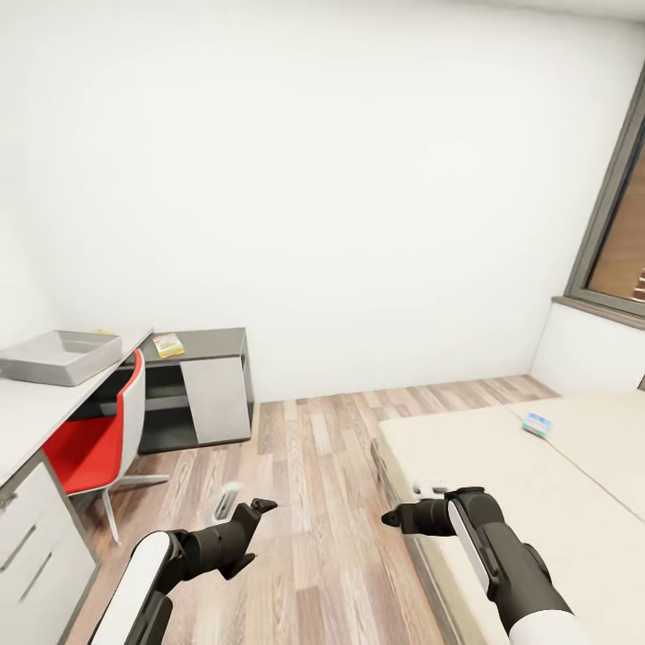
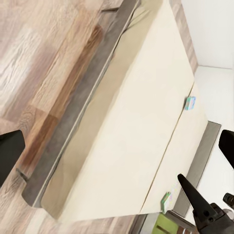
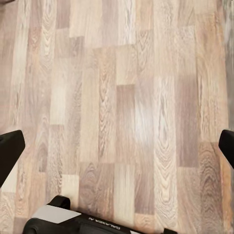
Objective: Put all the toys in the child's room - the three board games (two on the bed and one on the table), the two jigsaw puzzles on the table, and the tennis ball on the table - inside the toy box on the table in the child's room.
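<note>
At four o'clock in the head view: bed (image 1: 502, 475), beige, carrying one blue board game (image 1: 537, 424) near its far edge. Nine o'clock: L-shaped worktop (image 1: 36, 408), red chair tucked beneath. Toy box (image 1: 55, 358), grey tray on the worktop; contents cannot be told. Colourful flat box (image 1: 167, 344) on the dark cabinet end, at ten o'clock. Left gripper (image 1: 262, 508) and right gripper (image 1: 391, 518), both over bare floor, fingers released, grasping nothing. Judgement: the task looks barely begun, with toys on bed and worktop not yet boxed.
</note>
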### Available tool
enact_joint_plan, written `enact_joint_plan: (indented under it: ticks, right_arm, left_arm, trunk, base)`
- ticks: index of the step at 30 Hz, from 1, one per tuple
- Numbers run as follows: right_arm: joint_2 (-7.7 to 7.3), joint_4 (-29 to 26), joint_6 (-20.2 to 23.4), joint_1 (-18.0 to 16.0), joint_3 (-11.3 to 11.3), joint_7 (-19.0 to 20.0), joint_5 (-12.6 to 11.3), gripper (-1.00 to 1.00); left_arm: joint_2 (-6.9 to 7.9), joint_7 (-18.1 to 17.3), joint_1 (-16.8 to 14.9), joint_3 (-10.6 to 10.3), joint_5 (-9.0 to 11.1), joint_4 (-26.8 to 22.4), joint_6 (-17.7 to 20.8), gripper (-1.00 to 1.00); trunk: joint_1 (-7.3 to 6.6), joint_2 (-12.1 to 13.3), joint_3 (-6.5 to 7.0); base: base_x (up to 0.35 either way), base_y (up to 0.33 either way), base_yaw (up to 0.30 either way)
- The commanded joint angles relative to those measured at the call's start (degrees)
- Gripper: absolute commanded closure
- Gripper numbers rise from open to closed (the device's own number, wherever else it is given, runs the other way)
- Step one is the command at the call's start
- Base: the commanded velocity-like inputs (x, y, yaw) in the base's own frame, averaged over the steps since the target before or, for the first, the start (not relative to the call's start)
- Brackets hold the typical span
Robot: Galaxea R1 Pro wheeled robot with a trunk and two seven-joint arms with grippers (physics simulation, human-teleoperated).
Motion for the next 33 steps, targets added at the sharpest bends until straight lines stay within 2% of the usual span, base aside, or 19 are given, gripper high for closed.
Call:
enact_joint_plan:
  ticks: [1,12,33]
  right_arm:
    - [-0.06,-0.1,0.2,0.0,0.1,0.1,0.1,-1.0]
    - [-0.06,-0.1,0.2,0.0,0.1,0.1,0.0,-1.0]
    - [-0.06,-0.1,0.2,0.0,0.1,0.2,0.0,-1.0]
  left_arm:
    - [-0.07,0.6,0.0,0.1,0.6,0.0,0.1,-1.0]
    - [-0.07,0.6,0.0,0.1,0.6,0.0,0.1,-1.0]
    - [-0.07,0.6,0.0,0.1,0.6,0.0,0.1,-1.0]
  trunk:
    - [0.02,0.0,-0.03]
    - [0.02,0.0,-0.03]
    - [0.02,0.0,-0.03]
  base:
    - [-0.001,-0.004,0.3]
    - [-0.01,-0.012,0.232]
    - [-0.167,-0.172,0.037]
